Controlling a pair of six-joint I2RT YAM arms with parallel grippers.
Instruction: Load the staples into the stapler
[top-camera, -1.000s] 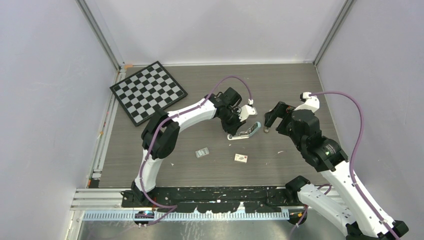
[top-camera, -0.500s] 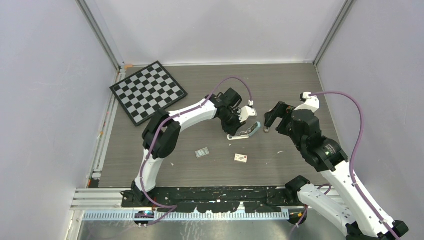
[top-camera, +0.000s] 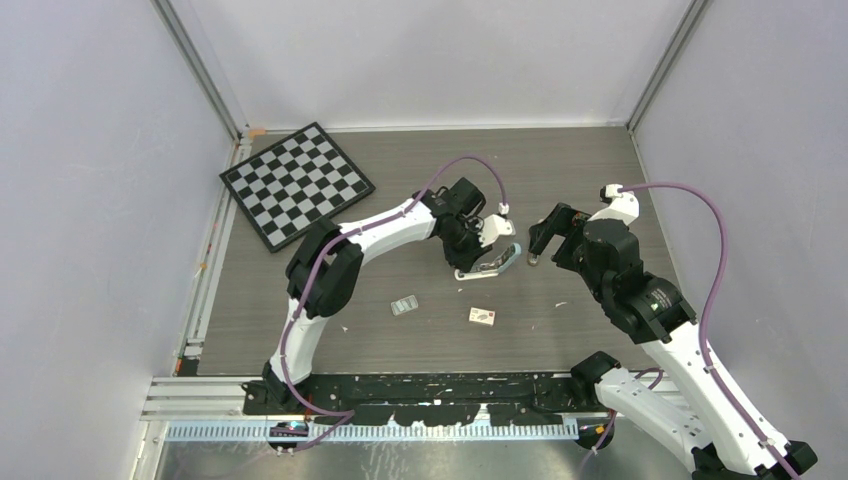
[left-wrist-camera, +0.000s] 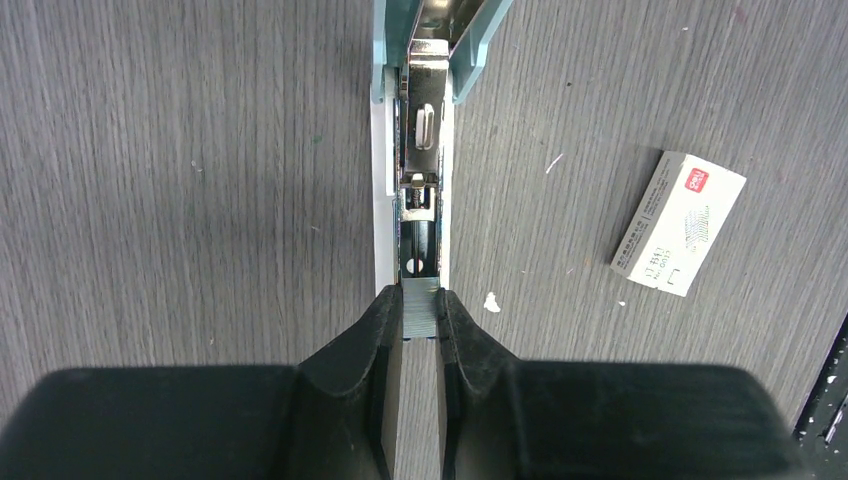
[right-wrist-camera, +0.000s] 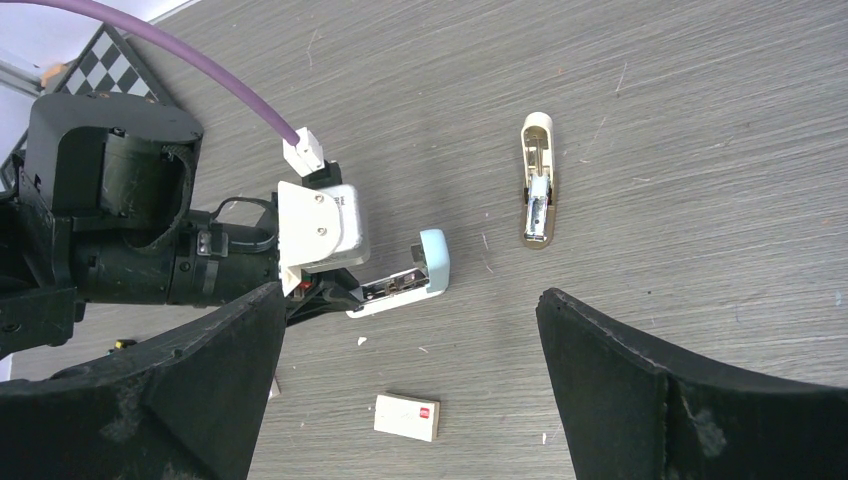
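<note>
The stapler (left-wrist-camera: 428, 120) lies open on the table, its pale teal top (left-wrist-camera: 470, 45) swung up off the white base and the silver inner channel bare. My left gripper (left-wrist-camera: 420, 305) is shut on the staples (left-wrist-camera: 420, 308), a small ribbed grey block held at the near end of that channel. In the top view, the left gripper (top-camera: 468, 256) sits at the stapler's (top-camera: 492, 263) left end. My right gripper (top-camera: 537, 245) hangs open just right of the stapler, holding nothing. The right wrist view shows the stapler (right-wrist-camera: 415, 275) between its wide-open fingers (right-wrist-camera: 230, 350).
A small white box with a red mark (top-camera: 483, 316) lies in front of the stapler, also seen in both wrist views (left-wrist-camera: 680, 222) (right-wrist-camera: 407, 417). A second, tan stapler lies to the right. A small grey flat piece (top-camera: 404, 305) and a checkerboard (top-camera: 297, 183) lie left.
</note>
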